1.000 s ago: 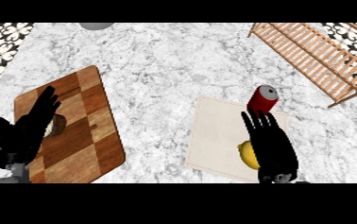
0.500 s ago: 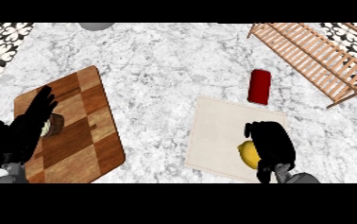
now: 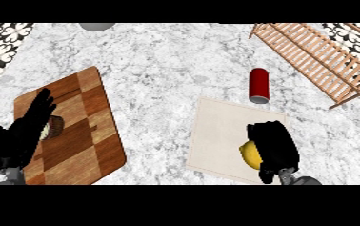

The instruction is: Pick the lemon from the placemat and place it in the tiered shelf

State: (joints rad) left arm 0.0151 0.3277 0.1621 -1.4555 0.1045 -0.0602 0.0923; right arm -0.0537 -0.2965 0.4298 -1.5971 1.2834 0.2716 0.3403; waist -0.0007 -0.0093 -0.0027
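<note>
At lower right of the frame, the right hand curled its fingers over the lemon, which lay on the cream placemat on the marble bench. The small, round, smooth-skinned fruit looked light but liable to roll, best gripped around its middle. The tiered shelf waited at upper right; the left hand rested open over the chopping board.

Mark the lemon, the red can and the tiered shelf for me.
lemon [image 3: 248, 154], head view: its visible yellow side, left of the right hand.
red can [image 3: 259, 85], head view: middle of its red body.
tiered shelf [image 3: 309, 58], head view: wooden slats near its middle.
</note>
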